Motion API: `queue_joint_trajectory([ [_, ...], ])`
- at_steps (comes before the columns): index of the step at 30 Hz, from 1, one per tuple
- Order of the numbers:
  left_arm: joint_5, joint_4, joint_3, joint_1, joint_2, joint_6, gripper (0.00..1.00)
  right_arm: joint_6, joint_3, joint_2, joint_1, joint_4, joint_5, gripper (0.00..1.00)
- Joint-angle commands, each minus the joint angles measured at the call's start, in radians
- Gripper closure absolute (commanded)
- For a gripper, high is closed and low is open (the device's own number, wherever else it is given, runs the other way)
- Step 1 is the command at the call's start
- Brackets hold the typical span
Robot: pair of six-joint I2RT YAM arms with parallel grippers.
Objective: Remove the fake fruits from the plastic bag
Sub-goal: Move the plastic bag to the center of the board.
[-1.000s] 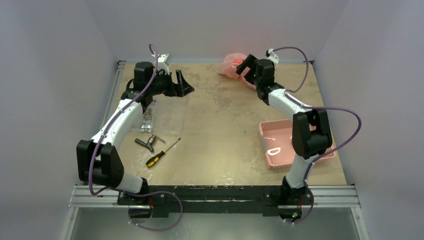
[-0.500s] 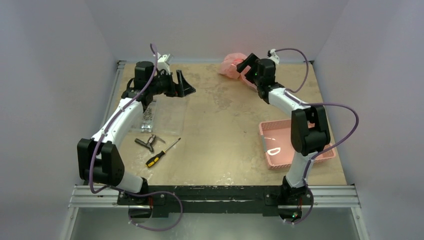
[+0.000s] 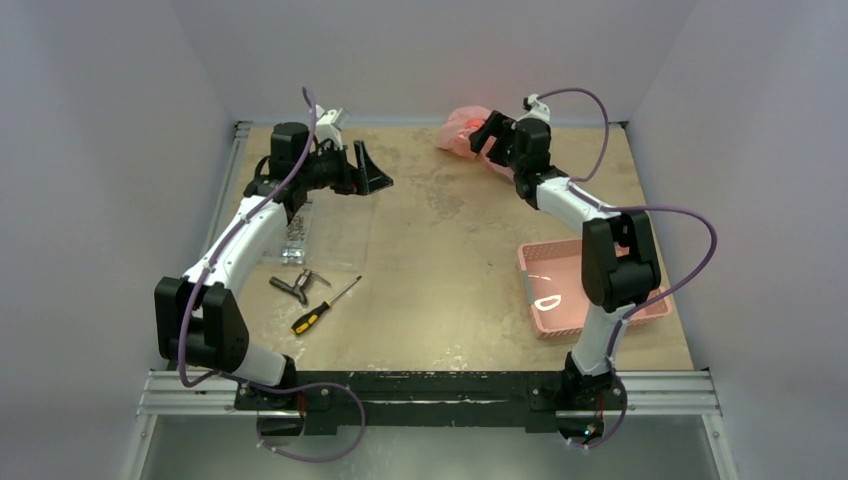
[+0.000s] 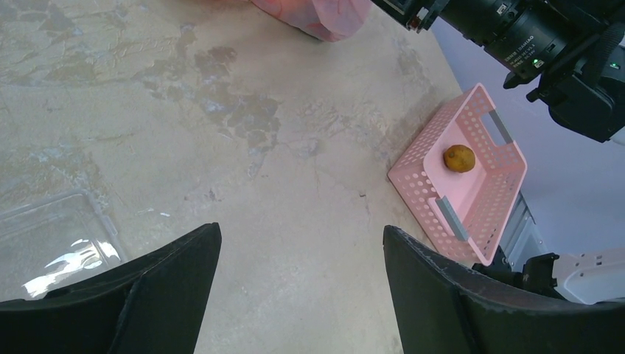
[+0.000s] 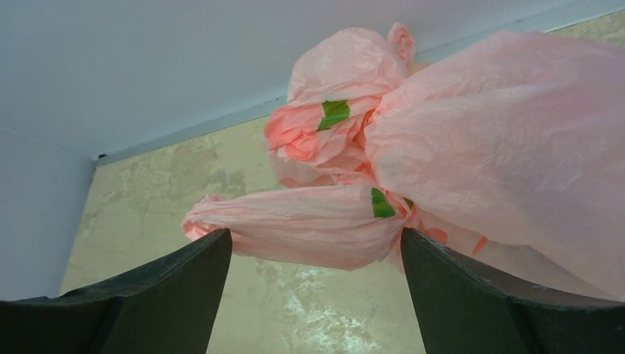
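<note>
At the far edge of the table (image 3: 450,260), right of centre, the plastic bag (image 3: 462,128) lies crumpled against the back wall. Over the last second the right gripper (image 3: 487,132) has crept a little further left and far, so its head now sits right at the bag's near side. Its wrist view shows the jaws spread wide, with one rolled loop handle (image 5: 295,225), marked by a patch of green tape (image 5: 380,203), lying across the gap between them. Whether a finger already touches the plastic cannot be told.

The left gripper (image 3: 366,170) has hardly shifted. It hangs over the far-left part of the table with jaws wide and nothing between them, well apart from the bag.

One yellow-brown fruit (image 4: 459,158) already rests in the pink basket (image 4: 413,158) at the near right. Any others are hidden inside the bag, so their number cannot be told.

My reading is that the right arm is closing in to pinch the handle, which would let the bag be lifted or opened for the next fruit.
</note>
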Motion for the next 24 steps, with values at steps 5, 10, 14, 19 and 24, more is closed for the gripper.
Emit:
queue_joint_trajectory([
  [5,0.033,0.036,0.04,-0.008,0.005,-0.021,0.2,-0.137,0.03,-0.093,-0.005,-0.025,-0.004,0.01],
  [10,0.032,0.036,0.036,-0.009,0.002,-0.014,0.17,0.039,-0.019,-0.177,-0.015,-0.049,-0.009,0.01],
  [14,0.018,0.016,0.036,-0.016,0.001,0.008,0.13,0.165,-0.029,-0.209,-0.037,-0.076,0.0,0.01],
  [19,-0.01,-0.013,0.038,-0.043,0.003,0.042,0.13,0.288,0.059,-0.137,-0.044,-0.18,0.083,0.01],
  [24,-0.029,-0.042,0.051,-0.064,0.021,0.066,0.13,0.254,0.122,-0.045,-0.041,-0.225,0.061,0.05],
])
